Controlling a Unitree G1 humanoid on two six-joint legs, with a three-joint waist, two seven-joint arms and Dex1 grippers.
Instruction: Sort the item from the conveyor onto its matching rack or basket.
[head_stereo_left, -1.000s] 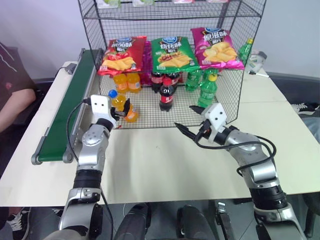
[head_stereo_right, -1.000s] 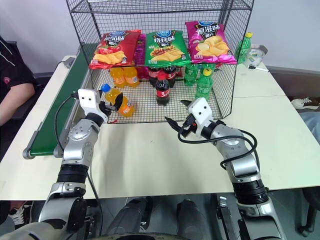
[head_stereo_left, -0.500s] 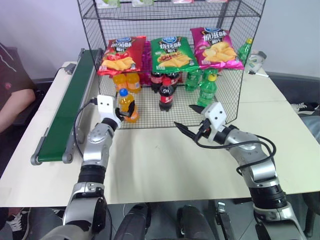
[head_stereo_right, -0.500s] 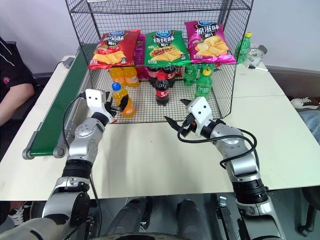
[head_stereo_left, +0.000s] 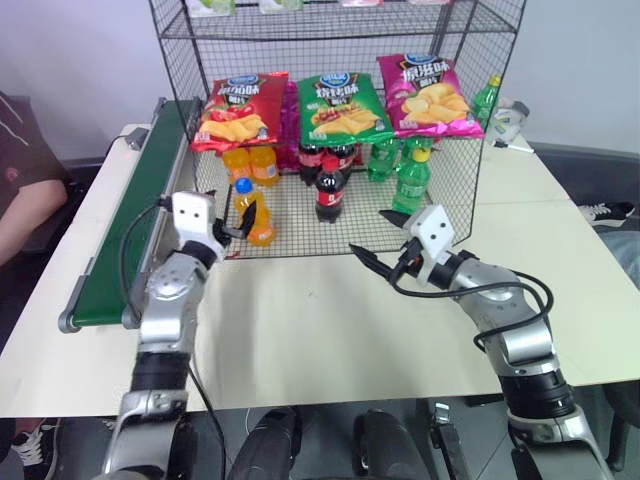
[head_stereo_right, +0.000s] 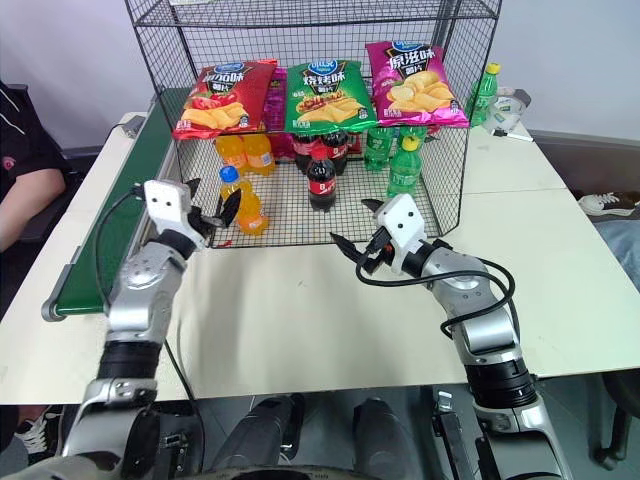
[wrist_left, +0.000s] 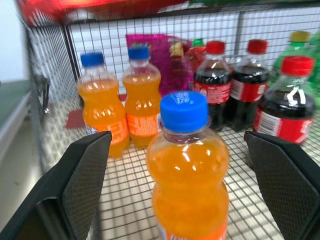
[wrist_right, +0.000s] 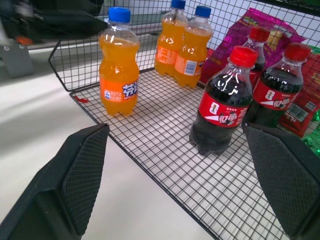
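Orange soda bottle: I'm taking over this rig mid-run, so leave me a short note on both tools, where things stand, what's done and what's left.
Left tool: open, just short of the orange soda bottle, not gripping it.
Right tool: open, holding nothing, over the table in front of the rack.
Bottle: upright on the rack's wire floor, front left, ahead of two orange bottles; cola bottles to their right.
Conveyor: belt carries nothing.
Done: bottle placed. Left: draw the left arm clear.

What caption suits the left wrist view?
Open left gripper facing upright blue-capped clear plastic orange soda bottle on black wire-mesh rack.
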